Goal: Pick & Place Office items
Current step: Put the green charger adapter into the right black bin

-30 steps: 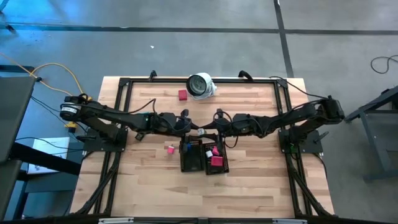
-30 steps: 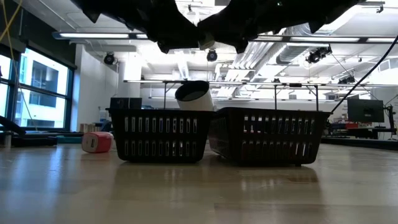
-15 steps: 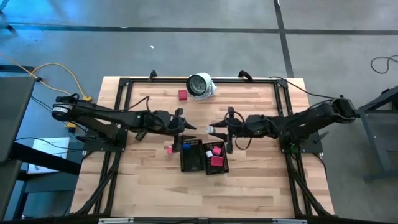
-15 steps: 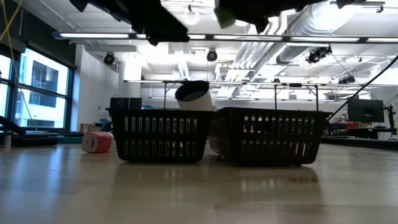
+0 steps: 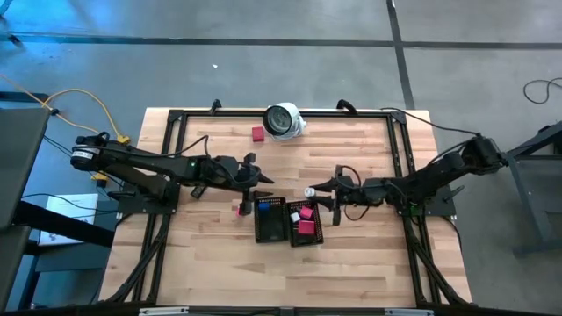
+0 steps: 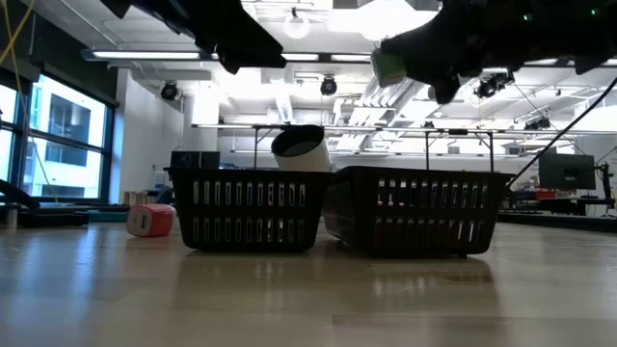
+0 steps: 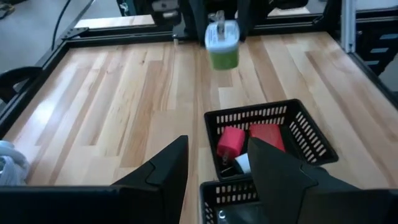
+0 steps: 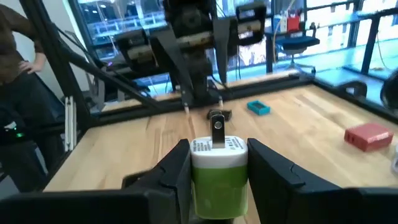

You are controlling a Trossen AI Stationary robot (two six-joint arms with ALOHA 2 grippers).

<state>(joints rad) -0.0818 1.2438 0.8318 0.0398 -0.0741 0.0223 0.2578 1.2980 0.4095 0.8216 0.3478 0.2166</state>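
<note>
Print on the white cap of the green-and-white piece [image 8: 218, 163] is too small to read; the right gripper [image 8: 217, 171] is clamped on this piece, one finger against each side, and holds it in the air just beyond the right-hand tray [image 5: 305, 223], as the high view shows. In the low view the same piece [image 6: 388, 66] hangs above the trays, with both arms cut off by the upper edge. The left gripper [image 5: 261, 183] hovers over the bench [image 5: 351, 149] at the far left corner of the left-hand tray [image 5: 271, 220]; its fingers [image 7: 163, 171] stand apart with nothing between them. In the right-hand tray lie two red pieces [image 7: 231, 142] and a white one [image 7: 244, 163], the latter partly hidden behind a finger. A pink piece [image 5: 240, 210] sits on the bench just left of the trays, a red piece [image 5: 257, 133] lies near the round white-and-grey object [image 5: 283, 120] at the far edge, and a blue piece [image 8: 258, 107] shows in the right wrist view. A person [image 8: 18, 93] stands beyond the bench, cut off by the frame.
</note>
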